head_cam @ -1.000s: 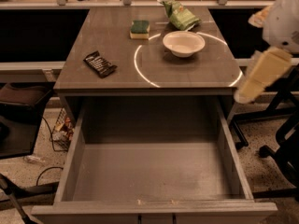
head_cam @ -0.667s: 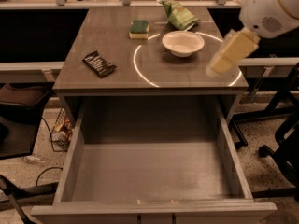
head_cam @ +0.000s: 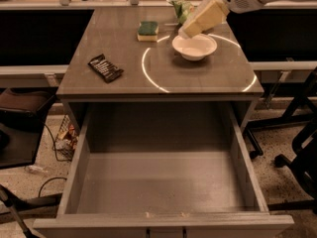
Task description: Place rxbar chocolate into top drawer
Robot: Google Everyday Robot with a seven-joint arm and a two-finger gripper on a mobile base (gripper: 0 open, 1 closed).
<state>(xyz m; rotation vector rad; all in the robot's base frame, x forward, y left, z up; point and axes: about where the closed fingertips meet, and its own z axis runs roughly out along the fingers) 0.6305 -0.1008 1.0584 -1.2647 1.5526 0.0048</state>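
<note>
Your cream-coloured two-finger gripper (head_cam: 188, 30) hangs high above the table, beyond the far rim of the shallow white ceramic bowl (head_cam: 194, 46), tilted down toward it. Whether it is spread or closed, you cannot tell from here, and it appears to carry nothing.

The rxbar chocolate (head_cam: 105, 68), a small flat bar in a black wrapper with white lettering, lies well to the left of the bowl and a little nearer the camera. It sits flat on the grey table top (head_cam: 198, 81), turned at a slant, with bare surface all around it. That puts it well apart from the gripper, with the bowl's whole width and more between them.

Expect the bar to be light and fairly stiff, with a slick, crinkly film wrapper that is likely to slide under a glancing touch. It lies low, so you would probably do best coming straight down and closing across its short width, near the middle.

The green and yellow sponge (head_cam: 147, 30) rests just left of the bowl and farther back, and the green crinkled bag (head_cam: 180, 8) lies behind the bowl.

The wide grey top drawer (head_cam: 163, 187) stands pulled open below the bowl's side of the table, toward the camera.
</note>
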